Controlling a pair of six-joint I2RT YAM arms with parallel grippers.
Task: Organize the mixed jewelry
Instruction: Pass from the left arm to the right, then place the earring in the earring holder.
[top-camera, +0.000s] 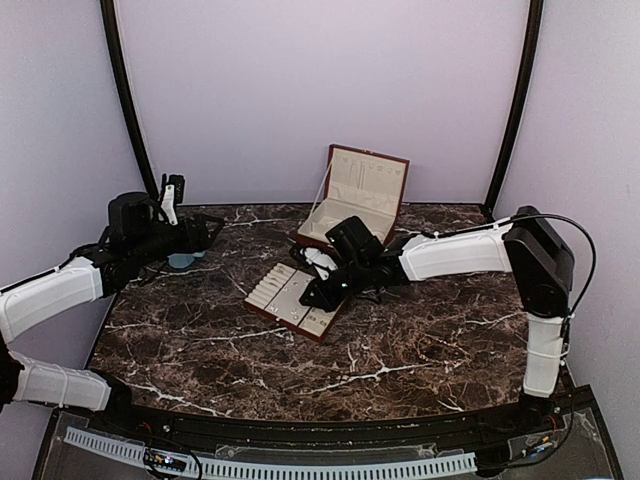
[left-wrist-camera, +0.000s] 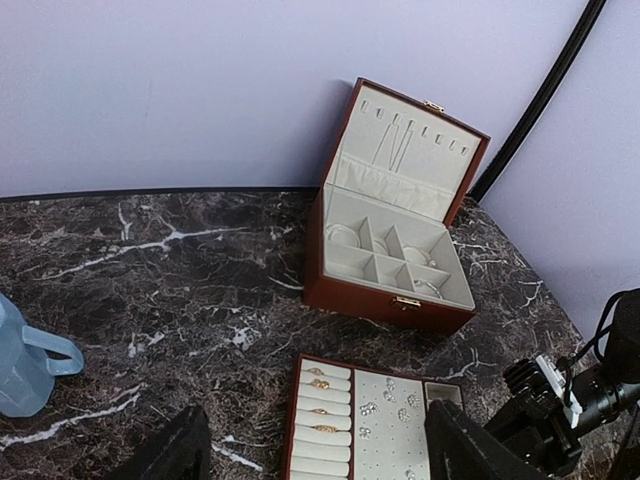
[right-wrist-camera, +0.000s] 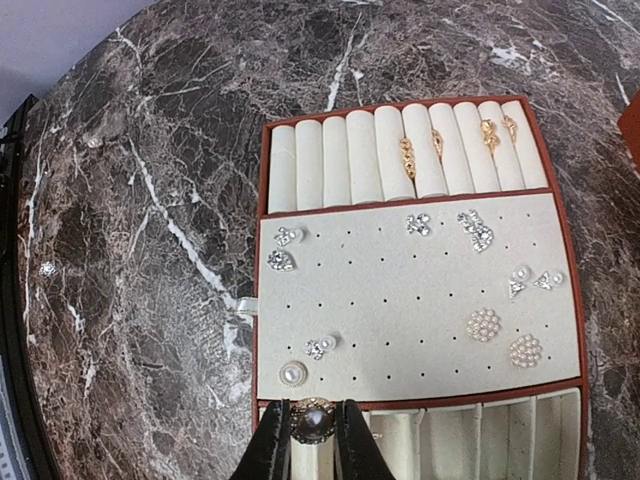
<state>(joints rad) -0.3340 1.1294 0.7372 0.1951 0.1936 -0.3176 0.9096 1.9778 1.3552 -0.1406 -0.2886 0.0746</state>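
My right gripper (right-wrist-camera: 313, 428) is shut on a round dark pearl earring (right-wrist-camera: 313, 420) with a sparkly rim. It holds it over the near edge of the flat cream-lined tray (right-wrist-camera: 262, 300), where the stud panel meets the small compartments. Several studs (right-wrist-camera: 483, 324) lie on the panel and gold rings (right-wrist-camera: 407, 157) sit in the ring rolls. One tiny loose stud (right-wrist-camera: 47, 268) lies on the marble left of the tray. My left gripper (left-wrist-camera: 315, 465) is open and empty, held above the table short of the tray (left-wrist-camera: 290, 420). From above, it (top-camera: 205, 232) is at the far left.
The red-brown hinged box (left-wrist-camera: 395, 215) stands open behind the tray, with small pieces in its compartments; from above it (top-camera: 355, 195) is at the back centre. A blue cup (left-wrist-camera: 25, 355) stands at the left. My right arm (top-camera: 450, 255) reaches across from the right.
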